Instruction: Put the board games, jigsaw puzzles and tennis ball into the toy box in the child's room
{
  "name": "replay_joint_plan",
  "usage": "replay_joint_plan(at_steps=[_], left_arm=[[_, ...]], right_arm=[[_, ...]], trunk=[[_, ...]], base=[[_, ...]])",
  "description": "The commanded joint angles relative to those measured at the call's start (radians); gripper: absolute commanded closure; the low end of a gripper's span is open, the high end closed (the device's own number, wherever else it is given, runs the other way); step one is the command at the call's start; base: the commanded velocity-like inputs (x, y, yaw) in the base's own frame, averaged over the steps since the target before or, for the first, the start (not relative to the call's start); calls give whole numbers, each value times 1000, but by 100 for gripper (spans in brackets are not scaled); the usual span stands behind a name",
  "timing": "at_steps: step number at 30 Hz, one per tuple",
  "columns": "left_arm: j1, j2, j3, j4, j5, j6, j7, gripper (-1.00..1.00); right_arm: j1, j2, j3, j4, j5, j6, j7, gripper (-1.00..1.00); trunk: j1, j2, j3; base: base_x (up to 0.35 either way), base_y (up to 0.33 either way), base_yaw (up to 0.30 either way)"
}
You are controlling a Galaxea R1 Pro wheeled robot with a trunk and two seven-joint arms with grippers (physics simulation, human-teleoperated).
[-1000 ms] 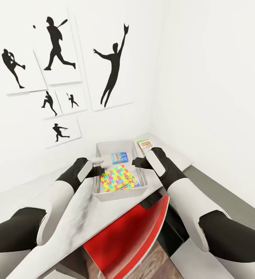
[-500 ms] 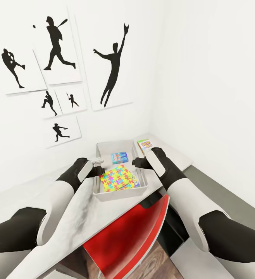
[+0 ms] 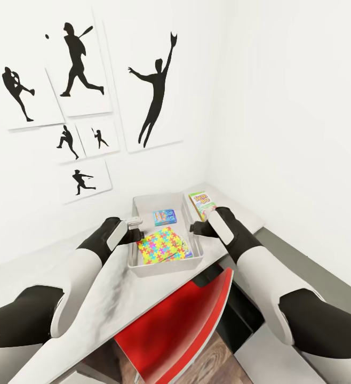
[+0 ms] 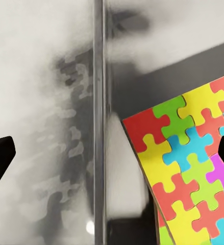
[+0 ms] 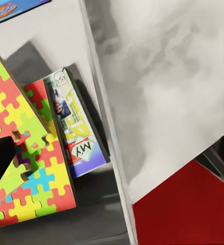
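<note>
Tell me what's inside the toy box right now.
The toy box holds a blue game, jigsaw mats, and a white-green game against its wall. Anything beneath the mats is hidden.

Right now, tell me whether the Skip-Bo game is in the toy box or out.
Out. The Skip-Bo game lies on the table just outside the toy box, beside its far right wall.

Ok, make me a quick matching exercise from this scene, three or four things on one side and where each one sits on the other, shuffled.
Things:
1. blue board game
2. Skip-Bo board game
3. jigsaw puzzles
4. red chair

Places:
A. on the table, outside the toy box
B. near half of the toy box
C. under the table edge
D. far half of the toy box

Pairs: 1-D, 2-A, 3-B, 4-C
</note>
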Motion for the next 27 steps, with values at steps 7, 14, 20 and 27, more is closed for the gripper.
replay_joint_plan(at_steps=[7, 14, 20, 27], left_arm=[[-1, 1, -7, -1, 9, 4, 8, -100], [-1, 1, -7, -1, 9, 3, 8, -100], [1, 1, -7, -1, 10, 3, 8, -100], [1, 1, -7, -1, 9, 3, 8, -100]], right_arm=[[-1, -3, 12, 6, -7, 1, -10, -100], [-1, -1, 14, 6, -8, 1, -10, -100], [0, -1, 16, 6, -8, 1, -10, -100], [0, -2, 16, 6, -7, 1, -9, -100]], trunk=[[1, -2, -2], [1, -2, -4], [1, -2, -10], [1, -2, -17]], base=[[0, 0, 0], [0, 0, 0], [0, 0, 0], [0, 0, 0]])
